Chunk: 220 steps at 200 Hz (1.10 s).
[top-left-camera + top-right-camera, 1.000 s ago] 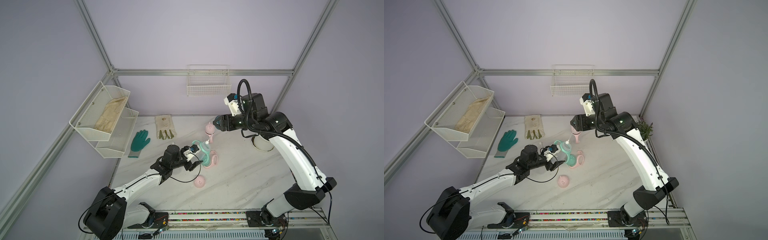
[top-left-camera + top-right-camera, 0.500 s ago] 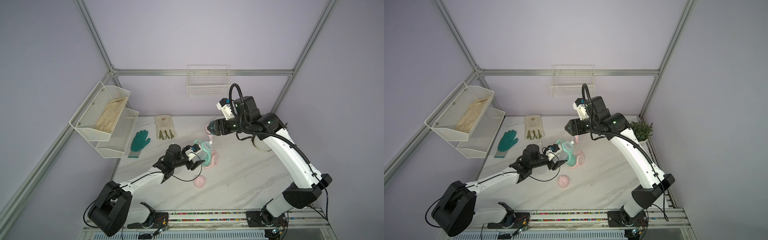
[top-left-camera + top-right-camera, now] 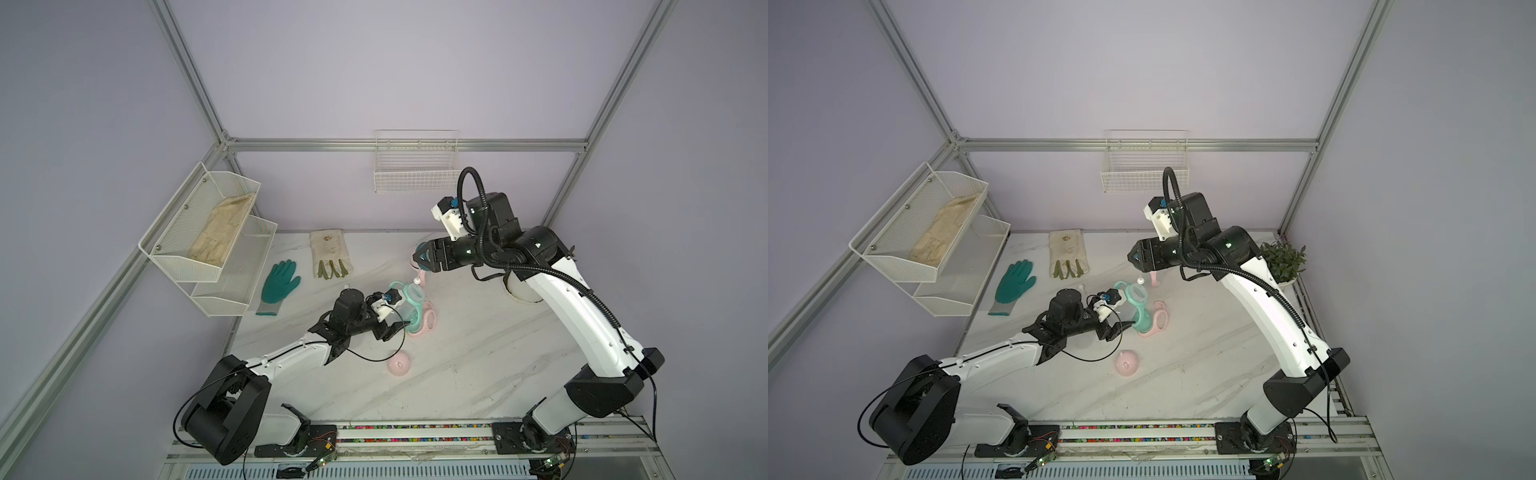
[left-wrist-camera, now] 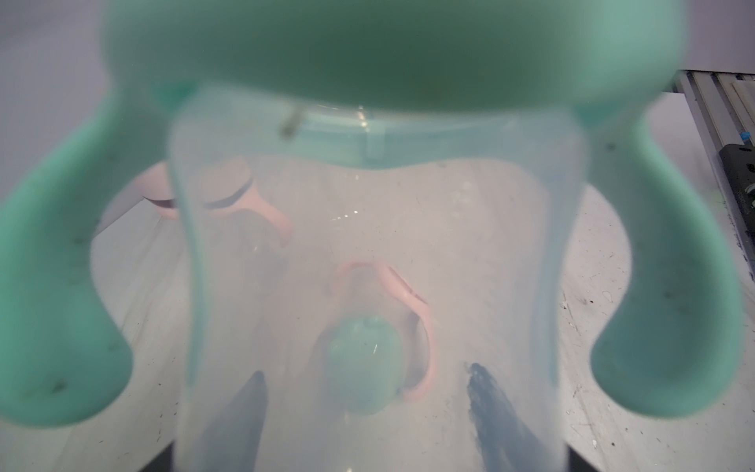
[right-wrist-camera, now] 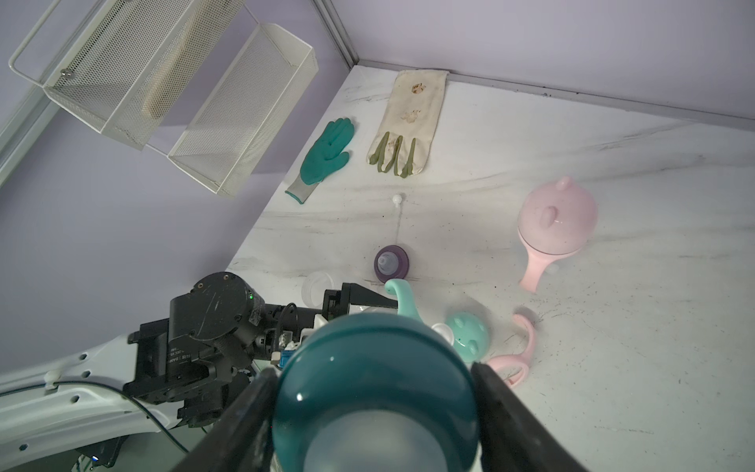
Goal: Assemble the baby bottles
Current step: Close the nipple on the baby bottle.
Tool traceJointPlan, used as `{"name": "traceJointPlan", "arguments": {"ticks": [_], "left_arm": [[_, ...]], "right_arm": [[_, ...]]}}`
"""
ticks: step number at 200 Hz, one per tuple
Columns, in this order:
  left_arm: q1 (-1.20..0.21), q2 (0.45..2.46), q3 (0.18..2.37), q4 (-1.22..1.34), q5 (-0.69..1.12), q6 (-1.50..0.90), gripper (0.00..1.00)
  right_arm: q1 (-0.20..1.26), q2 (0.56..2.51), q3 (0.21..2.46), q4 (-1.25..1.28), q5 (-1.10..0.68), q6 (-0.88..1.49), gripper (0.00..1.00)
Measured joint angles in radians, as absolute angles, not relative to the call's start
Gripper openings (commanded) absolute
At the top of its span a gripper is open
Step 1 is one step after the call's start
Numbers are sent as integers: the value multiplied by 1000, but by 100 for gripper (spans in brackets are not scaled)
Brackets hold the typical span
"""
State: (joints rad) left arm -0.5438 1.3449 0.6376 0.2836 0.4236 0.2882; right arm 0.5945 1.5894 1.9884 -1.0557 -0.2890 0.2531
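Note:
My left gripper is shut on the mint baby bottle, a clear body with a mint two-handled ring, tilted above the table. In the left wrist view the bottle fills the picture and the dark fingers show through its wall. Just above the bottle's mouth hangs a teal nipple collar, with my right gripper shut on it. Its straw with a white end dangles down. A pink capped bottle stands behind. A purple collar and a clear bottle body stand on the table.
A mint dome cap and a pink handle ring lie under the held bottle, and a pink dome cap lies nearer the front. A teal glove, a beige glove, a wall rack and a potted plant are around.
My right gripper with the teal collar has come down a little and closer over the mint bottle. The left gripper keeps the bottle in about the same place.

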Motion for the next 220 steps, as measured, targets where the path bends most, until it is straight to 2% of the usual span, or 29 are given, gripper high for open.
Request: {"name": "traceJointPlan", "arguments": {"ticks": [72,113,148,220], "left_arm": [[-544,1363,654,284,412,288,0],[-544,1360,674,313,429,289,0],[-544,1299,673,344,474,312,0],[-543,1214,643,349,521,362,0]], "right_arm": [[596,1579,1967,-1052,-297,253,49],[596,1563,1864,-1034,-361,248,49],[596,1571,1794,-1054,-439,216,47],[599,1584,1818,-1103,-525,169,47]]}}
